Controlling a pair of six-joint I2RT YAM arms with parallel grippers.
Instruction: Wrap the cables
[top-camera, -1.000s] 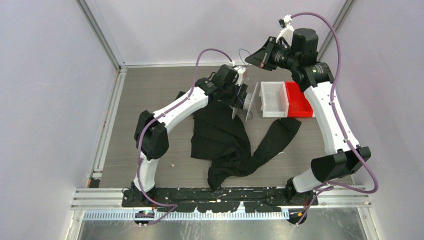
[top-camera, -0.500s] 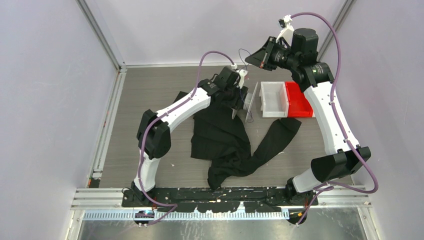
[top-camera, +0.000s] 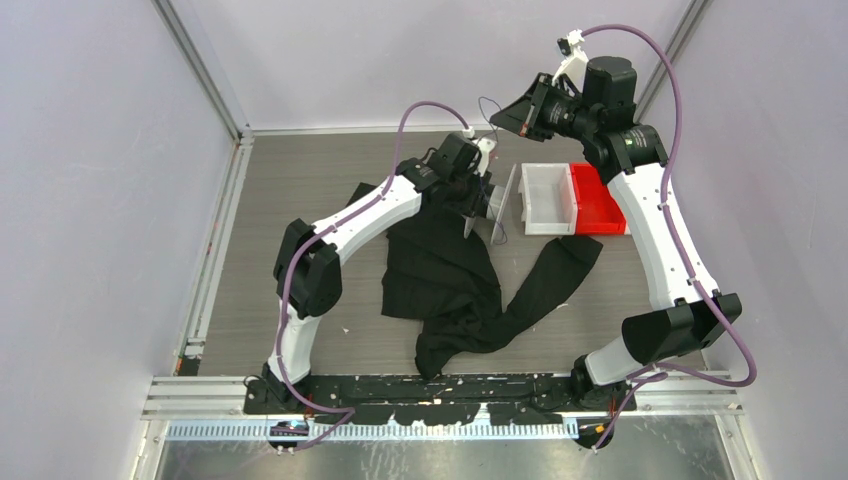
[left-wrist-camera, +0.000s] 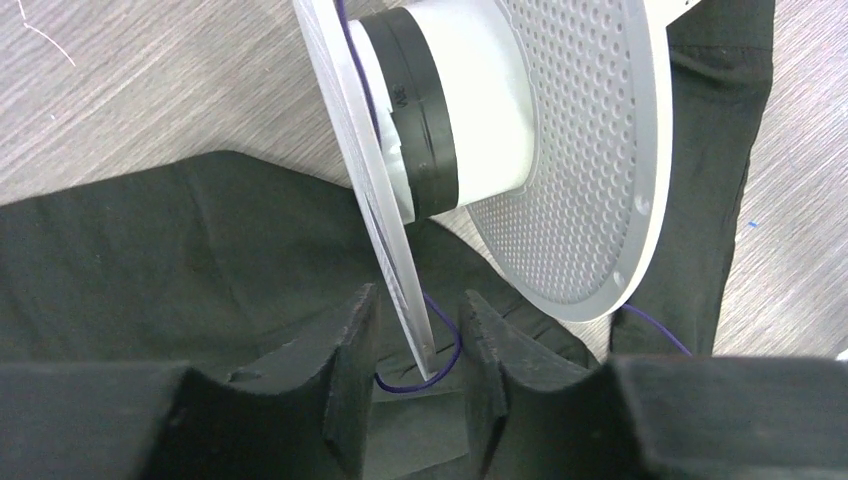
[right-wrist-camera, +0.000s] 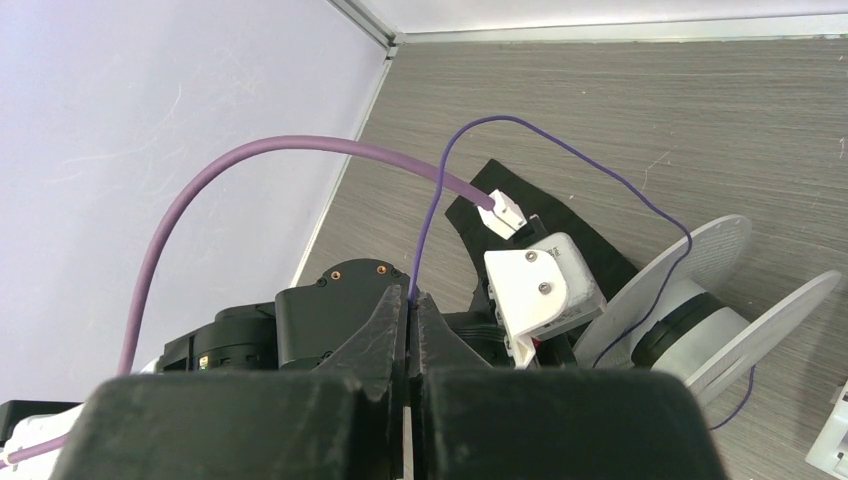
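Note:
A white spool (left-wrist-camera: 470, 110) with perforated flanges and a black band on its hub stands on edge on the black cloth. My left gripper (left-wrist-camera: 420, 330) straddles the rim of its near flange (left-wrist-camera: 375, 200); the jaws are narrow, with a small gap showing on each side. A loop of the thin purple cable (left-wrist-camera: 440, 365) hangs under that rim between the fingers. Raised at the back, my right gripper (right-wrist-camera: 412, 305) is shut on the cable (right-wrist-camera: 560, 150), which arcs up and down to the spool (right-wrist-camera: 700, 320). From above, the spool (top-camera: 505, 205) sits beside the left gripper (top-camera: 490, 205).
A large black cloth (top-camera: 440, 270) sprawls over the middle of the grey wood-grain table. A white bin (top-camera: 548, 198) and a red bin (top-camera: 597, 198) stand side by side just right of the spool. Pale walls enclose the back and both sides.
The left jaws have drawn in around the spool's flange. The left arm shifted slightly; the right arm and the cable it holds have not moved.

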